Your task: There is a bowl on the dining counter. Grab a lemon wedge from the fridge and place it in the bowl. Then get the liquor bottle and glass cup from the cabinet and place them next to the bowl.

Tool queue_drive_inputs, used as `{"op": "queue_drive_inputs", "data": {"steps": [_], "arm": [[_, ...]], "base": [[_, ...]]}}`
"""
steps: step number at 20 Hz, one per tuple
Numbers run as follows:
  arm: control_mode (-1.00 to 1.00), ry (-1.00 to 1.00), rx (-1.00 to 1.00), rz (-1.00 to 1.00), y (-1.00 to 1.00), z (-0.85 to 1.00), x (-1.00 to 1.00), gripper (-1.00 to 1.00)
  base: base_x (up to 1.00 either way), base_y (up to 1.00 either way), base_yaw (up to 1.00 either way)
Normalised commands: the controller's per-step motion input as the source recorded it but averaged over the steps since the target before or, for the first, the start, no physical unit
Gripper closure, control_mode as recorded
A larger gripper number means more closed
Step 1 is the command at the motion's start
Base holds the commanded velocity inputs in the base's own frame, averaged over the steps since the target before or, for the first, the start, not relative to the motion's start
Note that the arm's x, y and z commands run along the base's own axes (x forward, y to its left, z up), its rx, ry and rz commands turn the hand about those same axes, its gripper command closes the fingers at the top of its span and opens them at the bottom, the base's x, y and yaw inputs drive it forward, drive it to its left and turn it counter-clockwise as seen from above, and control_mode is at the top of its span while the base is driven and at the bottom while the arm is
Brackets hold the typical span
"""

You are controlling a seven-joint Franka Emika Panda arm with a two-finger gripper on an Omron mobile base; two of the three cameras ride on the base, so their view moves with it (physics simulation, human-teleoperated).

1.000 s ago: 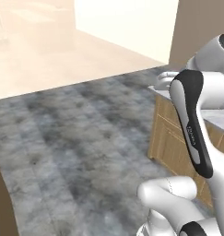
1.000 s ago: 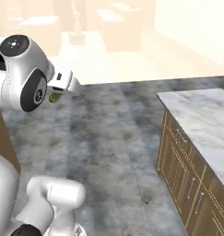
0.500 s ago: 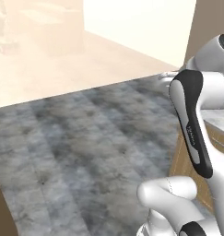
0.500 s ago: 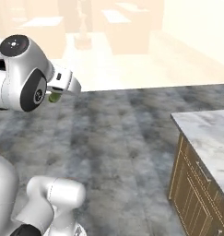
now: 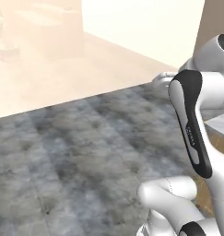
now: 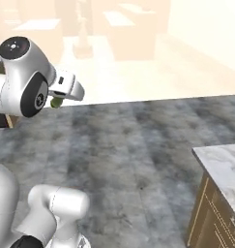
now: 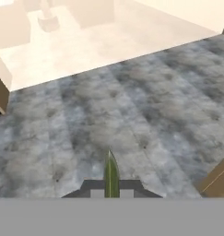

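One lemon wedge [image 7: 111, 173] pinched between two fingers [image 7: 127, 185].

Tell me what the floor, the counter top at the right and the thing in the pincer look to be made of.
Floor: grey stone-look tiles, matt, with mottled veining and faint joint lines.
Counter top: white-grey marble look, smooth, over brown wood fronts with panel lines.
Lemon wedge: held edge-on in the shut pincer, a thin yellow-green sliver, seemingly fruit rind; too small to tell more.
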Motion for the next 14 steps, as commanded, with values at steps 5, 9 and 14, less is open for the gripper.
{"op": "queue_drive_inputs", "data": {"steps": [5, 9, 14], "arm": [[1.00, 0.00, 0.00, 0.00, 0.00, 0.00, 0.00, 1.00], [1.00, 0.00, 0.00, 0.00, 0.00, 0.00, 0.00, 1.00], [1.00, 0.00, 0.00, 0.00, 0.00, 0.00, 0.00, 1.00]], "base": [[1.00, 0.00, -0.25], [1.00, 0.00, -0.35], [1.00, 0.00, -0.38]]}}
